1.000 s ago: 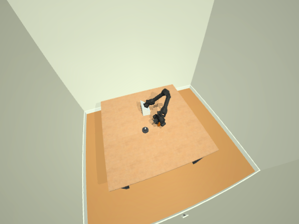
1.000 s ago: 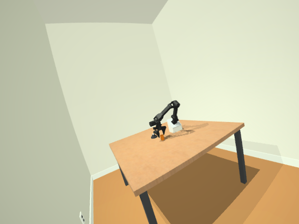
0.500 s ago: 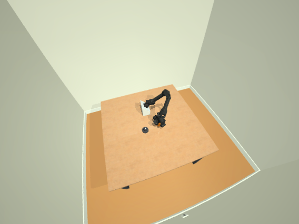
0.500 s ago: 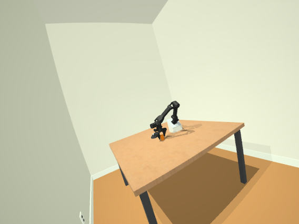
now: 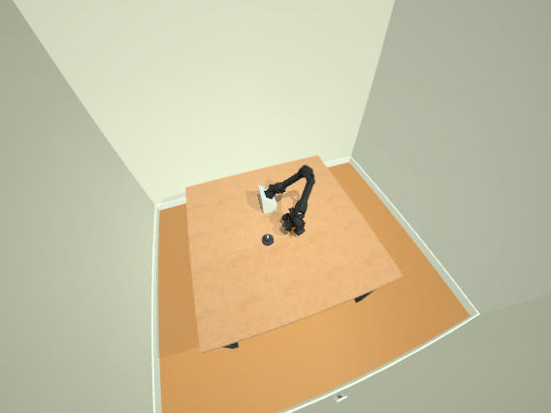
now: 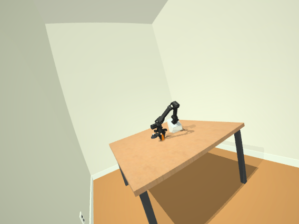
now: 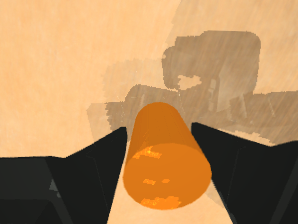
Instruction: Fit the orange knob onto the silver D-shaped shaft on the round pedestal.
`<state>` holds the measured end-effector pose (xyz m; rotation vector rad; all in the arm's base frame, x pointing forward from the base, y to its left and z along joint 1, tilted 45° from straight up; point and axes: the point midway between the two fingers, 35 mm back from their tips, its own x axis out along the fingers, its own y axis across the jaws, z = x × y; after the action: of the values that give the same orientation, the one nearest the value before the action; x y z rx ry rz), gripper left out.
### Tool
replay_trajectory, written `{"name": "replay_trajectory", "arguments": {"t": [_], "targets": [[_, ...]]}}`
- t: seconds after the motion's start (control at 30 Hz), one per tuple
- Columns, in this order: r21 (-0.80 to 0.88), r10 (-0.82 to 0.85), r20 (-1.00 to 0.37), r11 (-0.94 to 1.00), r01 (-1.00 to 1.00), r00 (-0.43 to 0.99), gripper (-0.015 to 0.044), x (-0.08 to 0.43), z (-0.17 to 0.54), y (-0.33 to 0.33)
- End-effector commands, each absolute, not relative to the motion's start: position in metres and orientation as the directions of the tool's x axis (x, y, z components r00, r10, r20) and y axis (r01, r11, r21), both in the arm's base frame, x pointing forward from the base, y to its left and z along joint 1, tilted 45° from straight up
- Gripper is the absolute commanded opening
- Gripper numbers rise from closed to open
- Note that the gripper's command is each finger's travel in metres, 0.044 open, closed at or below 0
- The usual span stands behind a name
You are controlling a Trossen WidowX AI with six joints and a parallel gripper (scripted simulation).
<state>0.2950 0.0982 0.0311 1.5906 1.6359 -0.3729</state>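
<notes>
The orange knob (image 6: pixel 162 137) (image 7: pixel 167 176) stands upright on the table as a cylinder; its underside and hole are hidden. My gripper (image 5: pixel 292 231) (image 6: pixel 161 138) (image 7: pixel 158 130) is part-way open around it, one finger on each side. In the wrist view the right finger lies against the knob's outline, and a thin gap shows at the left finger. The dark round pedestal (image 5: pixel 268 241) (image 6: pixel 153 136) stands a short way from the knob, with the small silver shaft (image 5: pixel 267 237) upright on it. The shaft's flat side is too small to make out.
The arm's base is on a white block (image 5: pixel 268 207) (image 6: pixel 176 128) at the back of the wooden table (image 5: pixel 243 291) (image 6: pixel 168 158). The arm's shadow falls on the table around the knob. The pedestal is the nearest object beside the gripper.
</notes>
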Motion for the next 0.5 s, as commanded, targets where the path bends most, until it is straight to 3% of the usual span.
{"name": "replay_trajectory", "arguments": {"t": [0.0, 0.17, 0.33, 0.47], "targets": [[0.314, 0.694, -0.710, 0.162, 0.935, 0.118, 0.0171, 0.295, 0.030, 0.098], [0.314, 0.694, -0.710, 0.162, 0.935, 0.118, 0.0137, 0.295, 0.030, 0.098], [0.314, 0.692, -0.712, 0.163, 0.936, 0.119, 0.0006, 0.296, 0.035, 0.092], [0.313, 0.688, -0.716, 0.164, 0.936, 0.119, 0.0000, 0.298, 0.042, 0.083]]}}
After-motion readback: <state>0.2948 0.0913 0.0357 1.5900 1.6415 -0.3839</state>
